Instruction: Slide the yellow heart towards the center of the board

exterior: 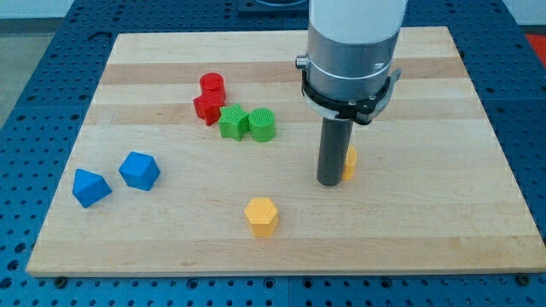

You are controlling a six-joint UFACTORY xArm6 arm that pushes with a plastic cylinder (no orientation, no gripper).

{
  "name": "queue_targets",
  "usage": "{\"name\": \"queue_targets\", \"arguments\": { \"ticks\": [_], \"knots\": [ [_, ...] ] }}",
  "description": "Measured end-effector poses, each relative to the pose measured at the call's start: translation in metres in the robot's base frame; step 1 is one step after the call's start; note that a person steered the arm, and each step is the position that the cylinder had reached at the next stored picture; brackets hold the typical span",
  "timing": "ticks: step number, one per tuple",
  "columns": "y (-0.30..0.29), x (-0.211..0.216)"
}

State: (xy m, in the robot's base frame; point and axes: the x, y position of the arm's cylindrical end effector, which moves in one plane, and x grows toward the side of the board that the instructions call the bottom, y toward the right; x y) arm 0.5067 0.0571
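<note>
A yellow block (pixel 351 162), probably the yellow heart, shows only as a sliver right of centre; my rod hides most of it. My tip (pixel 330 182) rests on the board touching the block's left side. A yellow hexagonal block (pixel 261 216) lies toward the view's bottom, left of and below my tip.
A red cylinder (pixel 212 85) and a red star-like block (pixel 207 107) sit upper left of centre, with a green star-like block (pixel 231 123) and a green cylinder (pixel 263 124) beside them. Two blue blocks (pixel 90 187) (pixel 139 170) lie at the view's left. The wooden board (pixel 444 213) ends near the bottom.
</note>
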Motion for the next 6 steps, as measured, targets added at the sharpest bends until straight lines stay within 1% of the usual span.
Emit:
{"name": "queue_targets", "arguments": {
  "ticks": [1,2,3,6],
  "knots": [
    [0.000,0.000],
    [0.003,0.014],
    [0.023,0.015],
    [0.018,-0.070]
  ]
}}
